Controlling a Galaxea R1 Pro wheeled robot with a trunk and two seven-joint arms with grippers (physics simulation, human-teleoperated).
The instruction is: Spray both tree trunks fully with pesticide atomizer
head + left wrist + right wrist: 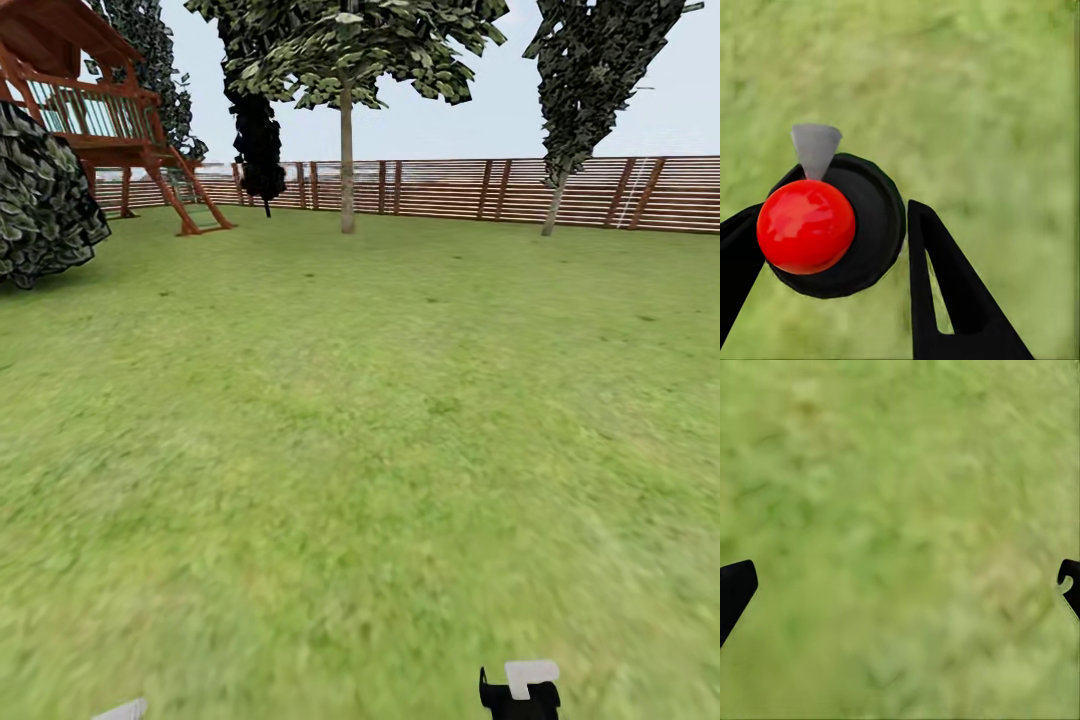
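Lawn point(330, 450) fills my head view, ringed by the slat fence point(520, 188); 2 pale trunks stand before it, 1 upright point(347, 160), 1 leaning point(553, 208), with a wooden play tower point(100, 110) and a round bush point(40, 195) far left; my left wrist view gives what the head camera lacks: the atomizer point(840, 225) seen from above, black round body, glossy red ball, grey cone nozzle, pinched between the left gripper point(832, 247) fingers; my right gripper point(900, 585) hangs spread wide over bare grass.
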